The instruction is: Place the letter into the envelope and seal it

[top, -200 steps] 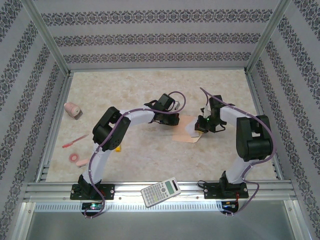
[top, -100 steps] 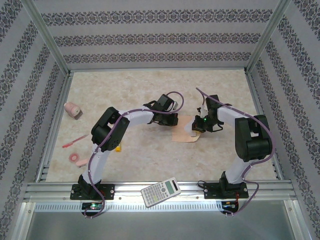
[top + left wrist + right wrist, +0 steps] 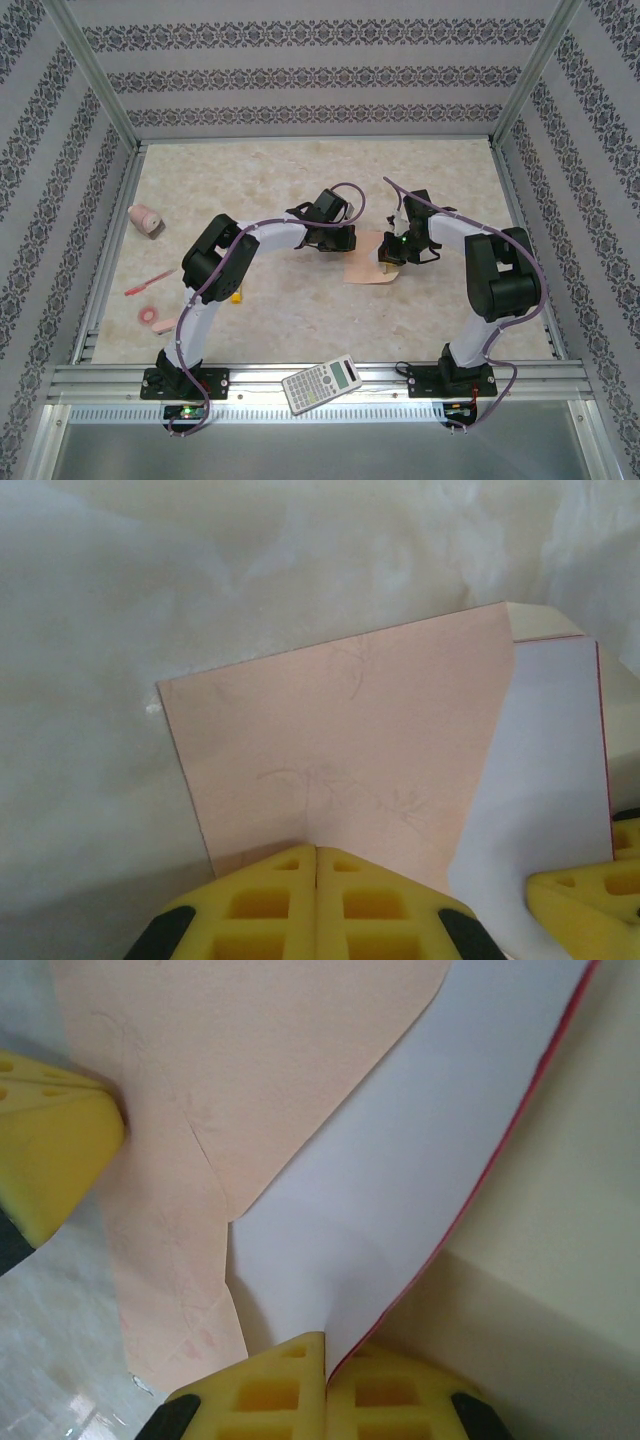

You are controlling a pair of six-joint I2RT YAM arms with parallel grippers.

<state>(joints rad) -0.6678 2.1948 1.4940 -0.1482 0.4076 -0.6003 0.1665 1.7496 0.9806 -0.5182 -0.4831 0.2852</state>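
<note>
Though both clamped (tightly), envelope (image 3: 340, 740) in left jaws, letter (image 3: 430, 1160) in right jaws.

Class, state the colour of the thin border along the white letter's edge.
Red, on the letter; clearest in the right wrist view.

The far tabletop (image 3: 300, 170) is open; the left gripper (image 3: 352, 243) and right gripper (image 3: 384, 258) leave little room above the envelope (image 3: 366, 272).
</note>
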